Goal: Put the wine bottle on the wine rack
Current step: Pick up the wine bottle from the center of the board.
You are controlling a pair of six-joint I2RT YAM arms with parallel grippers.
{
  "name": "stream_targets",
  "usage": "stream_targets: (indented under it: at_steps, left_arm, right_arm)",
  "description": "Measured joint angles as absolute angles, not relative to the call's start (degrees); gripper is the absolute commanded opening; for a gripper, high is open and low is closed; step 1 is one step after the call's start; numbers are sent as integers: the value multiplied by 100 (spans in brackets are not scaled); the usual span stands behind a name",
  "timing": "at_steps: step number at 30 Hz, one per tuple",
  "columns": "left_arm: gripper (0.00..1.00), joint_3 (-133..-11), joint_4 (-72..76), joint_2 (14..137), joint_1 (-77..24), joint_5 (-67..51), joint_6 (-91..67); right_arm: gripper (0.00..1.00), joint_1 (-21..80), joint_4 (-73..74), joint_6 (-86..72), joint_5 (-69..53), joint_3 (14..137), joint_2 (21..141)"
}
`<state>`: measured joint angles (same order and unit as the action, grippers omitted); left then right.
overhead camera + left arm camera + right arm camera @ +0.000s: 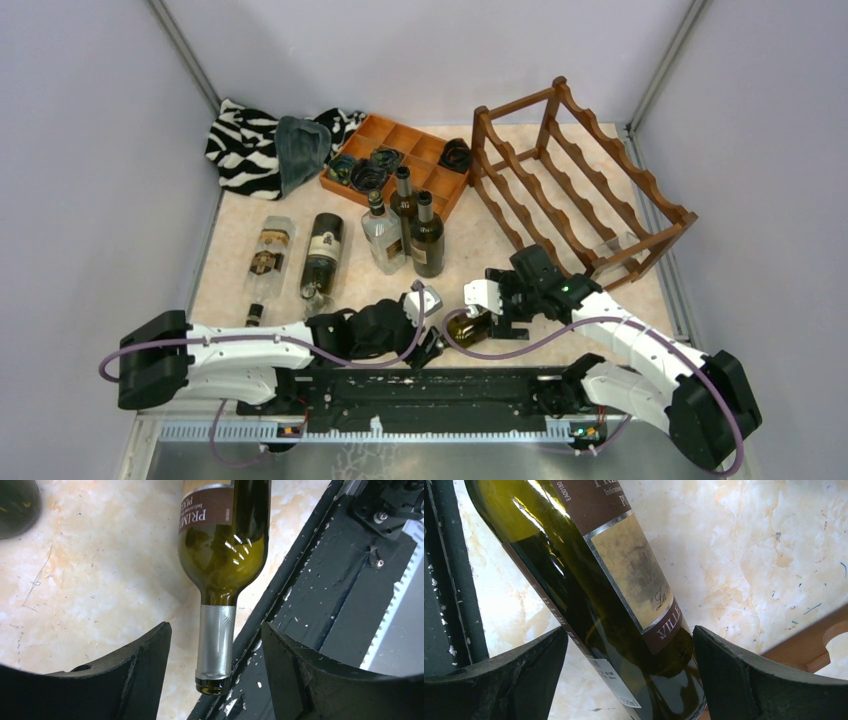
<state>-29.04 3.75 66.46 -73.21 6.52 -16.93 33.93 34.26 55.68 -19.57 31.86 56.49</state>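
A dark green wine bottle (pixel 468 325) with a brown and tan label lies on the marble table near the front edge, between my two grippers. Its silver-foiled neck (pixel 216 640) sits between the fingers of my left gripper (pixel 215 630), which is open with a gap on both sides. My right gripper (pixel 630 630) is open around the bottle's (pixel 624 580) lower body, with space on the left side. The reddish-brown wine rack (pixel 580 185) stands at the back right, behind the right gripper (pixel 500 318).
Three bottles (pixel 405 230) stand mid-table and two more lie on the left (pixel 295 255). An orange compartment tray (pixel 400 160) and a zebra cloth (pixel 250 145) are at the back. The black base rail (pixel 320 590) runs right beside the bottle's neck.
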Motion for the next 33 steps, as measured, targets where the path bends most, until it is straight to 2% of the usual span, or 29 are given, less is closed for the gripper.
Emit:
stream_targets:
  at_steps: [11, 14, 24, 33]
  left_arm:
    - [65, -1918, 1522, 6663, -7332, 499, -1313]
    - [60, -1887, 1798, 6807, -7336, 458, -1232]
    - [54, -1885, 2370, 7465, -7347, 534, -1149]
    - [54, -1848, 2897, 7701, -7352, 770, -1155]
  right_arm:
    - [92, 3363, 3402, 5537, -1984, 3186, 5675]
    - [92, 3356, 3393, 5533, -1997, 3186, 5686]
    - [92, 3354, 3371, 5531, -2003, 3186, 5717]
    - [92, 3350, 3341, 5527, -2023, 3186, 5756]
